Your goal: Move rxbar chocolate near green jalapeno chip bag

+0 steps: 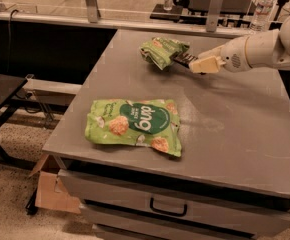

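- Well off to the left, below the table's level, a dark bench (0, 91) stands apart from it, with a gap of speckled floor between.
- Tucked at the table's left front corner on the floor sits a cardboard box (47, 191), partly under the overhang.
- The grey table (235, 134) runs wide; its left edge slants away toward the back, and its front edge hangs over a drawer with a dark handle (167, 207).
- A large flat bright-green bag (135, 124) lies on the left front part, its near side close to the front edge and its left end just inside the left edge.
- Between that bag and the back of the table there is a bare grey stretch.
- Further back, about mid-width, the green jalapeno chip bag (161, 51) sits crumpled, not far from the rear edge.
- The rxbar chocolate (184, 59) pokes out leftward with its free end at the chip bag's right side, touching it or nearly so; I cannot tell whether it rests on the tabletop.
- The gripper (194, 64) is clamped on the bar's right end, just right of the chip bag, low over the surface.
- Its pale arm (257, 49) reaches in from the right edge.
- Right of the large bag, the tabletop lies bare out to the right and front edges.
- Behind the table, a water bottle (262, 9) stands at the far right.
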{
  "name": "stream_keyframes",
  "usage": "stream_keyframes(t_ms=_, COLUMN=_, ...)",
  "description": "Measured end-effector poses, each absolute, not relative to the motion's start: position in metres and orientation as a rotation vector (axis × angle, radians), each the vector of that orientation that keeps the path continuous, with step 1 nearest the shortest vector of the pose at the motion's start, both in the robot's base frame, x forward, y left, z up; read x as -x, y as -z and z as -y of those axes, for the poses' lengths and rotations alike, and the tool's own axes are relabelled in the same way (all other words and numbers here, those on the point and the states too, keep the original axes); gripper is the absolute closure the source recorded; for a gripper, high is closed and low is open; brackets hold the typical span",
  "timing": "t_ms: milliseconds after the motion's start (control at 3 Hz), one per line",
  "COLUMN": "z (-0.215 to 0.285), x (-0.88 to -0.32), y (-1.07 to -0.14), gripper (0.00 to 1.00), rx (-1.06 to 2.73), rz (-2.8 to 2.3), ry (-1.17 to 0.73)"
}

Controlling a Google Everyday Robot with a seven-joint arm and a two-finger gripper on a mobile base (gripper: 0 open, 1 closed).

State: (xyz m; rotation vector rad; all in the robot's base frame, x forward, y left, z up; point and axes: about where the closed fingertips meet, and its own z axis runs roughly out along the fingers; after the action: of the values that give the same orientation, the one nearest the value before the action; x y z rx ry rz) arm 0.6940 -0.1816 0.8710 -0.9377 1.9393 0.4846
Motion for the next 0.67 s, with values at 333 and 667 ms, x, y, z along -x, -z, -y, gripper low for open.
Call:
stream_keyframes(t_ms=333, z=0.163, x=-0.711, y=-0.875, gripper=0.75, rx=0.957, rz=-1.929, ry=-0.501)
stream_keyframes(t_ms=667, z=0.153, x=-0.718, y=-0.876, gripper=0.44, rx=0.973, rz=-1.917, ry=-0.516)
